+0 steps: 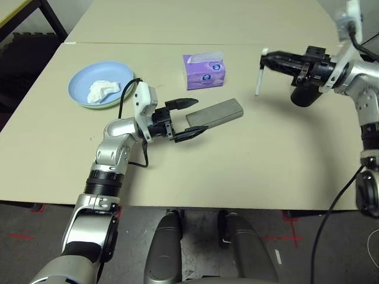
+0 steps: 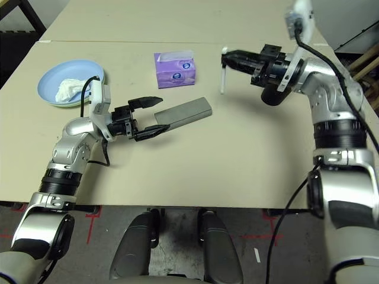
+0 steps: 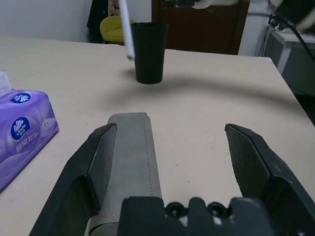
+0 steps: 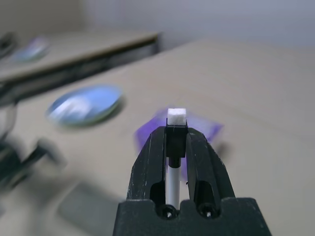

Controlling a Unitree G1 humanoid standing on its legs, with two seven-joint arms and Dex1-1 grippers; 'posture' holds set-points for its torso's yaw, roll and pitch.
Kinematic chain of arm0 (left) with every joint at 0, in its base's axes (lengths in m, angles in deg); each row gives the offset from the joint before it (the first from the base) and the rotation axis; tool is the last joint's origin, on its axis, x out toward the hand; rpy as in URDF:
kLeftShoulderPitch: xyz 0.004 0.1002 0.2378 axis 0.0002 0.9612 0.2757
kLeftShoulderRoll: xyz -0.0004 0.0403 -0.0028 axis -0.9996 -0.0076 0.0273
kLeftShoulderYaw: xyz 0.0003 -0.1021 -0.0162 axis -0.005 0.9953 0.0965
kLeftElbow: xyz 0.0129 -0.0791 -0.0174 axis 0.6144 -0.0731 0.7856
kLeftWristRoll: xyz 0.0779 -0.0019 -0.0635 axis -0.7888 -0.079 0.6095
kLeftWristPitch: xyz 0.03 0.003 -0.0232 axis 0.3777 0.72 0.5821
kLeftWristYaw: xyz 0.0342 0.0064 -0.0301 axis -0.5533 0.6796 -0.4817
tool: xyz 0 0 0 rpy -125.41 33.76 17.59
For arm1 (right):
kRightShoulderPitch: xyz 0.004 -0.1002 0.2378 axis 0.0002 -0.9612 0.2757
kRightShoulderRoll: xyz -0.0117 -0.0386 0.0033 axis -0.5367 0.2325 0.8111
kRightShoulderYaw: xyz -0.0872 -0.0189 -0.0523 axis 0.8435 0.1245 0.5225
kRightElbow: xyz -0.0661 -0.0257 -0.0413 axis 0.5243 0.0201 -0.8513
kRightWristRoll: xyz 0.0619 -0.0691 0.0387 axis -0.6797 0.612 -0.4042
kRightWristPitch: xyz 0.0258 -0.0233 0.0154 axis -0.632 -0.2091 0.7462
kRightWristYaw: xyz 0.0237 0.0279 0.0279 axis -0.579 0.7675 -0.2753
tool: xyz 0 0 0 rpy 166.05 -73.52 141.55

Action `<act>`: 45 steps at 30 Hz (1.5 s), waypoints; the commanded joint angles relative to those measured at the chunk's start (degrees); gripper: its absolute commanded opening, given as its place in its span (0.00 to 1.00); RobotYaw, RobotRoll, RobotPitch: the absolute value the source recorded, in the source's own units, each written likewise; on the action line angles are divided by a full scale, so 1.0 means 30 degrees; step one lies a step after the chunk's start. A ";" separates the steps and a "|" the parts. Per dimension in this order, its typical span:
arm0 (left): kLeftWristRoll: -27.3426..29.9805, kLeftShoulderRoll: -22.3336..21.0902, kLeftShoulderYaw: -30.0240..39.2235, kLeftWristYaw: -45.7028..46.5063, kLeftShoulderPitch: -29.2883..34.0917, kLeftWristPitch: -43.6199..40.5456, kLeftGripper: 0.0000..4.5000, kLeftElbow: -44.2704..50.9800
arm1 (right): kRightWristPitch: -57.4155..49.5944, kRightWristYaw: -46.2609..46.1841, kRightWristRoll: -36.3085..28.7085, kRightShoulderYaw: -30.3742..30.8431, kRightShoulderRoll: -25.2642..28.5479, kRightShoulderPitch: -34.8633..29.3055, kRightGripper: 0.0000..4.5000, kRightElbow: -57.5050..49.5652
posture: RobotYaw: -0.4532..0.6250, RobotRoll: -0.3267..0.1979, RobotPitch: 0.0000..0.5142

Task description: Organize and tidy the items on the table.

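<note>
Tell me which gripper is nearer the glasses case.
Left. The left gripper stands open at the glasses case end; the right gripper, shut on a pen, hangs farther off.

The black cup (image 1: 305, 94) sits mostly hidden behind the right claw (image 1: 265, 61); wrist background blurred

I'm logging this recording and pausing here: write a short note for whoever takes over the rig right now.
Right gripper: shut on a white pen, held above the table near the black cup.
Left gripper: open, fingers either side of the grey glasses case; not gripping.
Light blue plate holds the crumpled tissue; purple tissue pack sits beyond the case.
Done: pen picked up, tissue on plate.
Left: probably pen into the cup, then place the case.
</note>
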 commanded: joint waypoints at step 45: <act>-0.0023 -0.0179 0.0019 -0.0174 -0.0304 0.0526 1.00 -0.0578 | 0.4059 -1.1851 0.2386 -0.1899 -0.1316 -0.3971 0.83 -0.2594 | 0.51 0.62 0.39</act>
